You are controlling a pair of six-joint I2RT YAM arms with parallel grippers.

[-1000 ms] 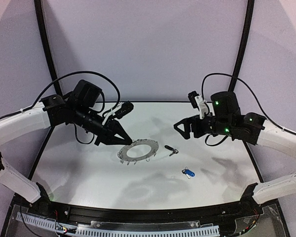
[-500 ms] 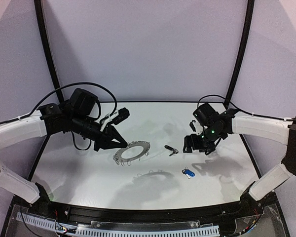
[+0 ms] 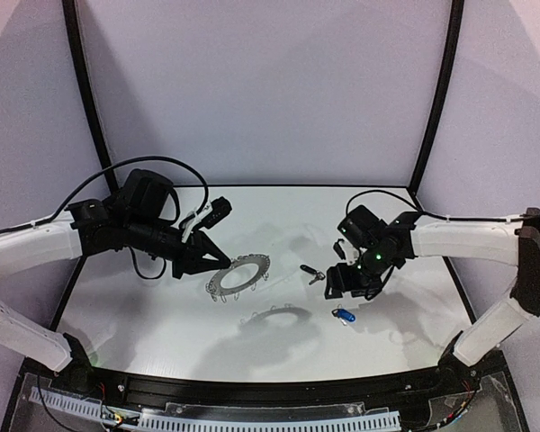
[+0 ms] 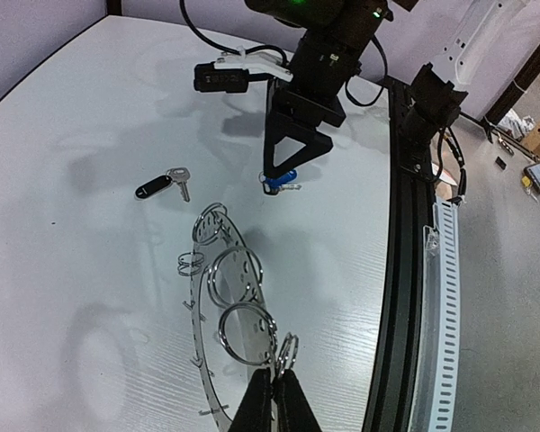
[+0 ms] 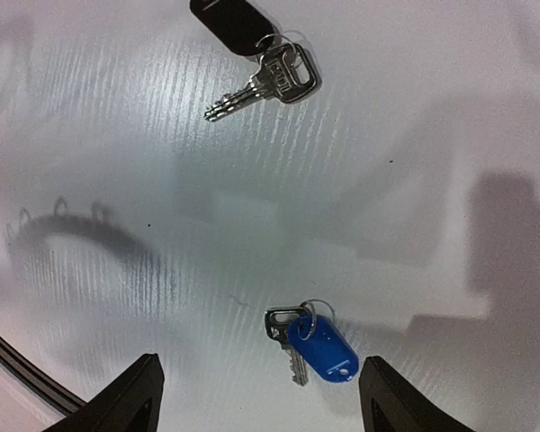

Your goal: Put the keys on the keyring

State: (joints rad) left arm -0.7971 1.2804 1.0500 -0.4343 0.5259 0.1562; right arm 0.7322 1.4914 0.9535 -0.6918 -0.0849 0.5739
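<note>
Bimanual key-threading set-up, read from the near edge of the white counter (image 3: 144,324) toward its far edge. Nearest the arm bases lies the blue key (image 5: 313,346), flat on the counter, its metal blade joined to the blue head by a small wire ring. Directly above it hangs the right end effector (image 5: 259,385), pointing down with its two fingers spread wide and gripping nothing; in the right wrist view the blue key lies between the two dark fingertips and touches neither. Just beyond, to the left of the right arm, the black key (image 3: 311,273) lies flat on the counter, apart from the blue key and from the keyring. Farther left, the keyring (image 3: 238,273) is held tilted and clear of the counter, its shadow falling on the surface nearer the arm bases. The left end effector (image 4: 274,398) is closed on the keyring at its rim, the fingertips pinched together beside a wire loop (image 4: 286,349); further loops stand along the rim.
</note>
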